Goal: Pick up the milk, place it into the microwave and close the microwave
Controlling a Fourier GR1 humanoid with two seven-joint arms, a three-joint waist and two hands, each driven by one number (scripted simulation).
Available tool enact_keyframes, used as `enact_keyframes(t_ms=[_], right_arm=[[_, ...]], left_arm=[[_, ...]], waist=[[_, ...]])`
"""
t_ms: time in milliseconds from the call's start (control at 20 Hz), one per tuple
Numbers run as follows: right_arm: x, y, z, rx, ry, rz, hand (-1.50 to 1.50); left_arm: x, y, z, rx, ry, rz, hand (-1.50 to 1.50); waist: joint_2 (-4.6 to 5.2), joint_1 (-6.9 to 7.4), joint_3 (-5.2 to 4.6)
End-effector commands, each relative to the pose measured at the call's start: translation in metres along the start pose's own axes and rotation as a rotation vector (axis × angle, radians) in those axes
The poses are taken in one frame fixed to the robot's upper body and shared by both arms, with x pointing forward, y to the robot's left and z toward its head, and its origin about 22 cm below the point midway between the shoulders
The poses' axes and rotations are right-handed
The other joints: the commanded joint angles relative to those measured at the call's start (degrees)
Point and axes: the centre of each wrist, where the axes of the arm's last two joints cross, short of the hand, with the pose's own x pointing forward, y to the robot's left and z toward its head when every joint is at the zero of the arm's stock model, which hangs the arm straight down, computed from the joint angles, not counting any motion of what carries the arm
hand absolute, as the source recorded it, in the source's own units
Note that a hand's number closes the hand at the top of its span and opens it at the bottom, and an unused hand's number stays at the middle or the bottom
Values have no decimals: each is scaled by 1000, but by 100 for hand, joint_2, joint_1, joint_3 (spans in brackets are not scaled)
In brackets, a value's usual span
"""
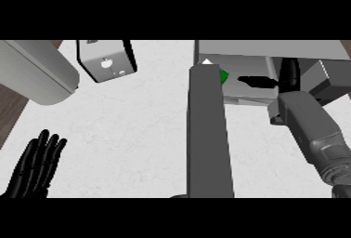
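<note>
Milk point(222, 74) sits inside microwave point(274, 49) at 1 o'clock, mostly hidden behind the open door point(209, 139); only white top + green side show. R hand point(259, 82) in the cavity at milk's 3 o'clock, fingers straight, released, not touching. L hand point(34, 169) at 8 o'clock, open, resting. Grey box point(106, 60) at 11.

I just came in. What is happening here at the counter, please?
The robot's right hand is inside the open microwave, close to a green and white milk carton. The carton appears to sit in the cavity and is partly hidden by the edge of the door. The hand is not holding the carton. The door is wide open toward the robot, so it is not yet closed. The left hand rests open at the lower left, fingers up.
</note>
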Motion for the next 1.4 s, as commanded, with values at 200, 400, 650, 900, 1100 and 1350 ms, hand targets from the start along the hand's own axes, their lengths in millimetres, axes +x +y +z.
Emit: enact_keyframes(t_ms=[200, 400, 650, 900, 1100, 1350], right_arm=[[-22, 6, 29, 50, 54, -138, -150], [-50, -14, 55, 123, 50, -230, -150], [-57, -1, 75, 151, 127, -258, -150], [-67, 12, 107, 210, 158, -270, -150], [-75, 29, 146, 208, 202, -360, -150], [-91, 21, 183, 173, 209, -443, -150]], left_arm=[[2, -5, -1, -11, 7, 21, -150], [3, -19, 14, -13, -5, 36, -150], [-4, -8, 12, 20, 0, 32, -150], [-13, -20, 14, 21, -1, 35, -150], [-3, -11, 5, 4, 38, 28, -150], [2, -19, 14, -98, 29, 72, -150]], waist=[[-48, -153, 4], [-99, -238, 2], [-114, -300, -6], [-120, -292, -7], [-137, -379, -7], [-132, -322, -6]])
